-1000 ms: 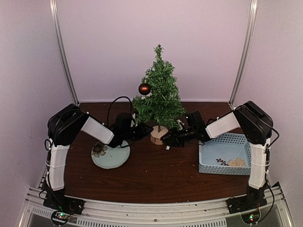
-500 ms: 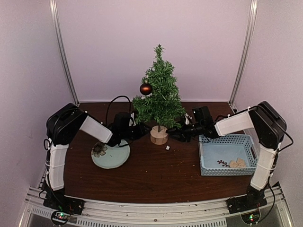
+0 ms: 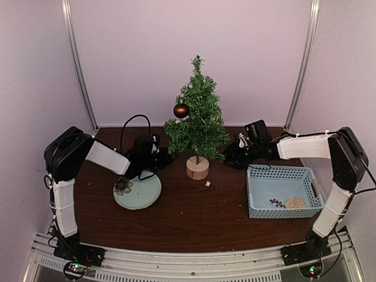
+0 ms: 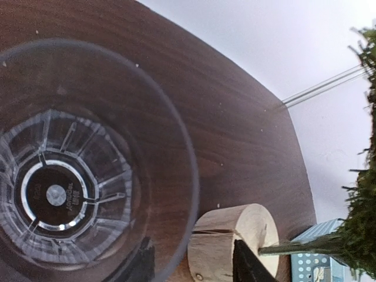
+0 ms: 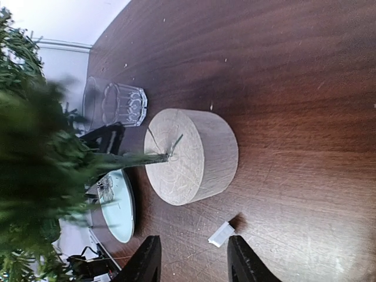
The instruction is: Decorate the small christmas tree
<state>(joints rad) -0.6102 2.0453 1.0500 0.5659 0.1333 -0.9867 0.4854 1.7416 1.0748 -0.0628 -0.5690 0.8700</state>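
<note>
The small christmas tree [image 3: 197, 117] stands mid-table on its round wood stump [image 3: 198, 168], and a dark red bauble [image 3: 181, 110] hangs on its left side. My left gripper [image 3: 164, 158] is low, just left of the stump. In the left wrist view it [image 4: 194, 264] is open, with nothing between its fingers and a clear drinking glass [image 4: 88, 158] beside it. The right gripper [image 3: 228, 158] is low to the right of the stump [image 5: 191, 155]. It [image 5: 194, 261] is open and holds nothing. A small white piece [image 5: 223, 234] lies on the table in front of it.
A pale blue plate [image 3: 144, 197] with a flower print lies front left of the tree. A light blue perforated basket [image 3: 258, 208] at the right holds a few small ornaments. The booth's white walls close in at the back and sides.
Both arms have drawn back from the stump, the left to the left and the right toward the back right. Both grippers have opened wider. The tree and bauble have barely shifted.
</note>
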